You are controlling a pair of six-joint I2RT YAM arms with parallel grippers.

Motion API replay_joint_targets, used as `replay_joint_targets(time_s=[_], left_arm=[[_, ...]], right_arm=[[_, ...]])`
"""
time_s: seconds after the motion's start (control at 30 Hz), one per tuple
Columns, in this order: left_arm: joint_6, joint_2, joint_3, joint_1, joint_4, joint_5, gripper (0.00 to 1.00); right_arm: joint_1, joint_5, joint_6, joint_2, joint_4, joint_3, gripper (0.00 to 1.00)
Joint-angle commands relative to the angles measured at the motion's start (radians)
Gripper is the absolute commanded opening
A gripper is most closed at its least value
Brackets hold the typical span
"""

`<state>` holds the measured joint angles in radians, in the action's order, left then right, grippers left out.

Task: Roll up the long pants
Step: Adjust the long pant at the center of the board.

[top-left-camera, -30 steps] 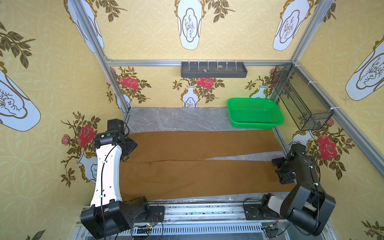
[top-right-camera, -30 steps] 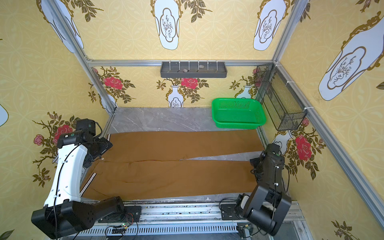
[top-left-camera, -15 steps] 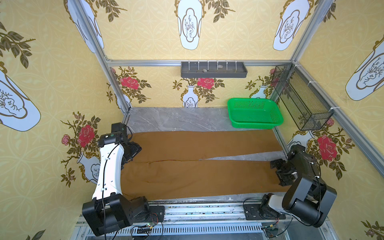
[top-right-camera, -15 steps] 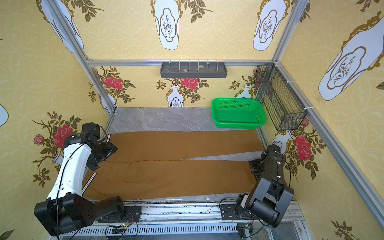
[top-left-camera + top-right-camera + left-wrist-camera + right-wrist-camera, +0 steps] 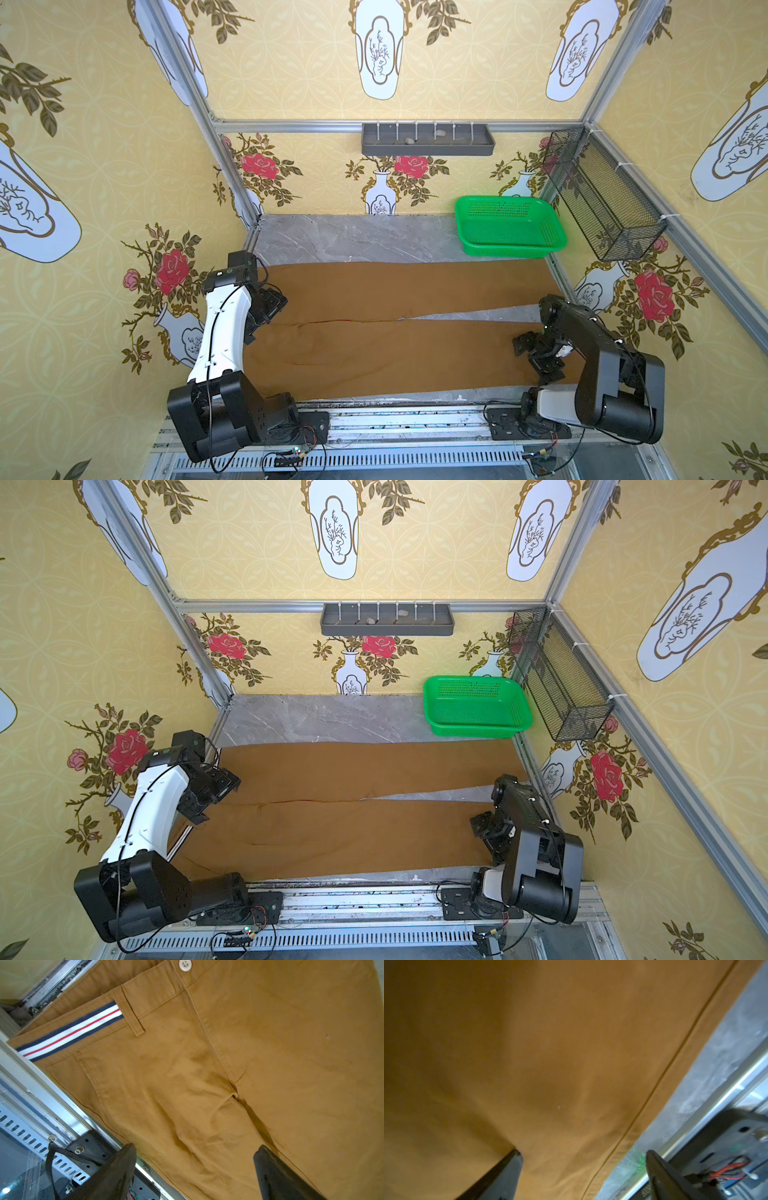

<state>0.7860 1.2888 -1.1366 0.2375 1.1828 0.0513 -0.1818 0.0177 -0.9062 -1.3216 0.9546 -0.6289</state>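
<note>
The long pants (image 5: 395, 332) (image 5: 353, 816) lie flat across the grey table in both top views, waist at the left and the two legs running right. Their striped waistband (image 5: 70, 1032) and pale button (image 5: 185, 964) show in the left wrist view. My left gripper (image 5: 268, 309) (image 5: 196, 1147) hangs open over the hip area near the waist, nothing between its fingers. My right gripper (image 5: 536, 357) (image 5: 583, 1152) is open over the near leg's end, astride its seamed edge, holding nothing.
A green basket (image 5: 509, 226) stands at the table's back right. A black wire basket (image 5: 602, 195) hangs on the right wall and a grey shelf tray (image 5: 428, 139) on the back wall. Bare grey table (image 5: 353, 237) lies behind the pants; a metal rail (image 5: 395, 419) runs along the front.
Both arms have drawn back toward the front edge, the left gripper shifting over the waist and the right inward over the near leg's end. The pants have not moved.
</note>
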Motion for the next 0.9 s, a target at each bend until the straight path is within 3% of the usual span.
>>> replay_joint_targets(time_s=[0.0,0.17,0.2,0.3,0.37,0.53,0.7,0.87], left_arm=[[0.002,-0.004,-0.011,0.001,0.011,-0.014,0.94],[0.011,-0.019,0.016,0.001,0.019,-0.023,0.93],[0.013,-0.024,0.024,0.001,0.021,-0.022,0.93],[0.010,-0.040,0.037,0.001,0.030,-0.008,0.92],[0.008,-0.052,0.044,0.002,0.041,0.018,0.92],[0.038,-0.054,0.128,0.002,0.062,0.015,0.90],[0.167,-0.067,0.243,0.002,0.108,0.067,0.88],[0.346,-0.306,0.325,0.001,0.067,0.172,0.94]], right_arm=[[0.059,-0.022,-0.070,0.008,-0.010,0.019,0.95],[0.123,-0.036,-0.124,-0.035,-0.061,0.050,0.91],[0.132,-0.043,-0.134,-0.039,-0.071,0.057,0.85],[0.145,-0.061,-0.146,-0.035,-0.096,0.062,0.49],[0.147,-0.079,-0.148,-0.033,-0.086,0.050,0.41],[0.145,-0.097,-0.131,-0.023,-0.049,0.000,0.35],[0.146,-0.081,-0.097,-0.036,-0.043,-0.040,0.32],[0.146,-0.059,-0.059,-0.047,-0.052,-0.047,0.35]])
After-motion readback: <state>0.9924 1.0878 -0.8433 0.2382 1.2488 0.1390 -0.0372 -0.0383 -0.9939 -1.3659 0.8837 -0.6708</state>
